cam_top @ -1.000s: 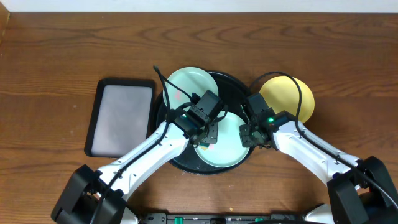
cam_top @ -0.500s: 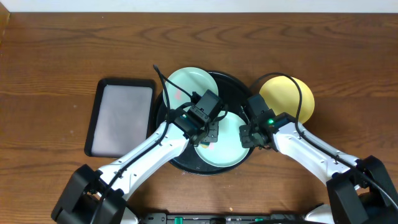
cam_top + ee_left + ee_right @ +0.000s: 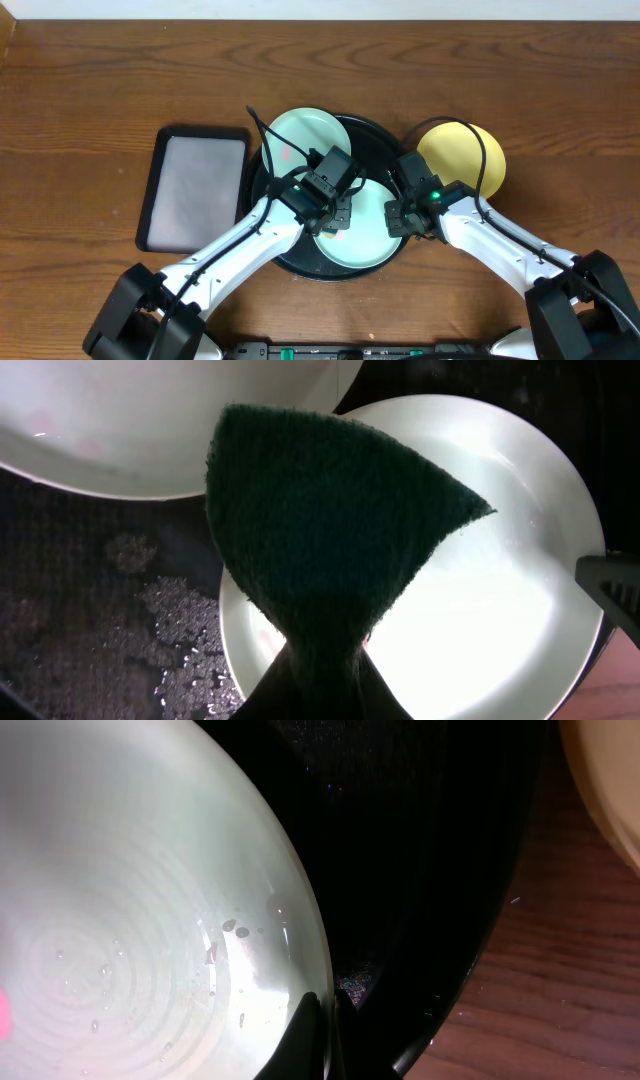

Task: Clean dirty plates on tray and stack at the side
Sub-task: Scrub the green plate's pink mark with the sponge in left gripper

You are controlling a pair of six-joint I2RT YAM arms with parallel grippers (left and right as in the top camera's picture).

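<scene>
Two mint-green plates lie in the round black tray [image 3: 372, 135]: the far one [image 3: 300, 135] with reddish smears at its upper left, the near one [image 3: 365, 235] at its front. My left gripper [image 3: 335, 215] is shut on a dark green scouring pad [image 3: 320, 530] held over the near plate [image 3: 480, 590]. My right gripper [image 3: 398, 222] is shut on that plate's right rim [image 3: 310, 960]; small dark specks and a reddish smear show on the plate there. The pale yellow plate [image 3: 462, 155] sits on the table right of the tray.
A rectangular black tray with a whitish inside [image 3: 195, 188] lies left of the round tray. The round tray's floor is wet with droplets [image 3: 150, 600]. Wooden table [image 3: 100, 90] surrounds everything.
</scene>
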